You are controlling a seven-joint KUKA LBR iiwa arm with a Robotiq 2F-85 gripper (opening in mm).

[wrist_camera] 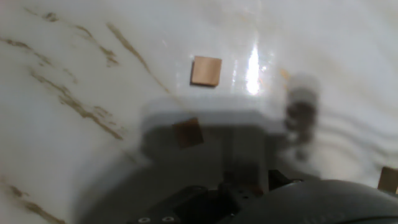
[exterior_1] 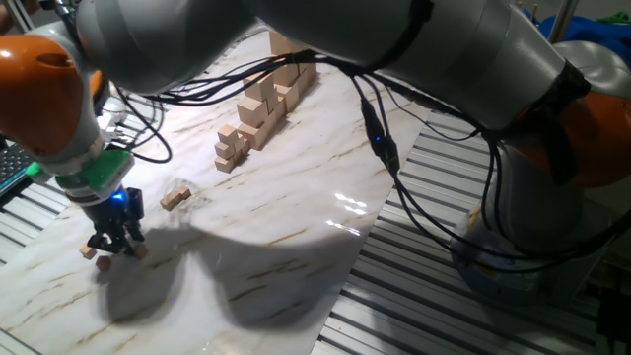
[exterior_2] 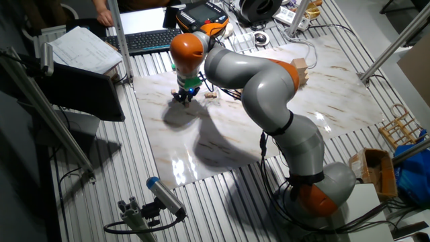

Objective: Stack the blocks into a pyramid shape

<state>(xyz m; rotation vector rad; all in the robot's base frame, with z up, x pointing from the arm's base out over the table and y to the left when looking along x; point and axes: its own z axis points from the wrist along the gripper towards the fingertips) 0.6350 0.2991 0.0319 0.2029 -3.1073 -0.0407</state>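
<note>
My gripper (exterior_1: 116, 243) hangs just above the marble table (exterior_1: 296, 237) near its left end, and its fingers look spread and empty. Tiny tan blocks lie around it: one to the left (exterior_1: 89, 252), one at the front (exterior_1: 104, 262), one to the right (exterior_1: 141, 252). A small pair of blocks (exterior_1: 175, 198) lies further right, also seen in the other fixed view (exterior_2: 211, 95). The hand view shows one block in the light (wrist_camera: 206, 70), one in shadow (wrist_camera: 188, 132), and one at the right edge (wrist_camera: 388, 179). The fingertips do not show there.
A stepped stack of much bigger pale wooden cubes (exterior_1: 261, 108) stands at the table's far side, also in the other fixed view (exterior_2: 300, 70). Black cables (exterior_1: 380, 138) hang from the arm over the table. A keyboard (exterior_2: 144, 40) lies behind the table.
</note>
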